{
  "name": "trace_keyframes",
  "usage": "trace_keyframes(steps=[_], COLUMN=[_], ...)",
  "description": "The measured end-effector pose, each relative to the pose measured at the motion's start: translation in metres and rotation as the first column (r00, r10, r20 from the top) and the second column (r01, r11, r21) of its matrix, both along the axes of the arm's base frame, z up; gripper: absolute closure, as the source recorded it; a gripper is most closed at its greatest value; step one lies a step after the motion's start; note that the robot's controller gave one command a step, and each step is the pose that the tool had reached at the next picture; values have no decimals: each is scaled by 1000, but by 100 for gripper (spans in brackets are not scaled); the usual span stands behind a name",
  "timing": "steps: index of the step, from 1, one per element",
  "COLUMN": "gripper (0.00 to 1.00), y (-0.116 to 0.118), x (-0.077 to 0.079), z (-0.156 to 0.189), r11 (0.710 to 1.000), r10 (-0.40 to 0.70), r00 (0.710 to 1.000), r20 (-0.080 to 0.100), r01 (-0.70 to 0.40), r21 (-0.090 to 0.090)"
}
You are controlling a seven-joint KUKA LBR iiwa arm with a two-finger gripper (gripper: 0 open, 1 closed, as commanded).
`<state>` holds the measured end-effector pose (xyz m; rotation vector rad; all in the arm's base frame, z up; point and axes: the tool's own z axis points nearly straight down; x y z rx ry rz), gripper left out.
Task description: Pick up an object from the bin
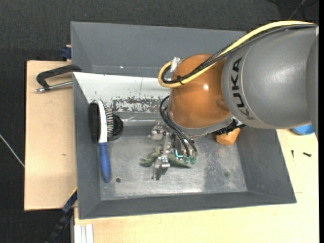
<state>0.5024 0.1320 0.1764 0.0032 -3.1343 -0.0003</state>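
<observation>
My gripper (161,167) reaches down into the middle of the bin floor from under the orange cover. Its metal fingers stand right over a green toy animal (183,160) that looks like a lizard or crocodile, showing on both sides of them. I cannot tell whether the fingers touch or grip it. A little orange thing (227,136) lies to the right, half hidden under the arm.
A hairbrush (100,135) with a blue handle, white back and black bristles lies along the bin's left wall. A round black brush head (115,127) sits beside it. The arm and its cover hide the bin's upper right.
</observation>
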Motion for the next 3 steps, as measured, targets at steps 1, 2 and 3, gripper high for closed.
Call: trace_keyframes(steps=[1, 2, 3], gripper=[0, 100, 100], y=[-57, -55, -67], x=[34, 36, 47], z=[-106, -101, 29], r11=[1000, 1000, 1000], r10=[-31, -29, -1], r00=[999, 999, 1000], r20=[12, 21, 22], r01=[31, 29, 1], r21=[4, 5, 2])
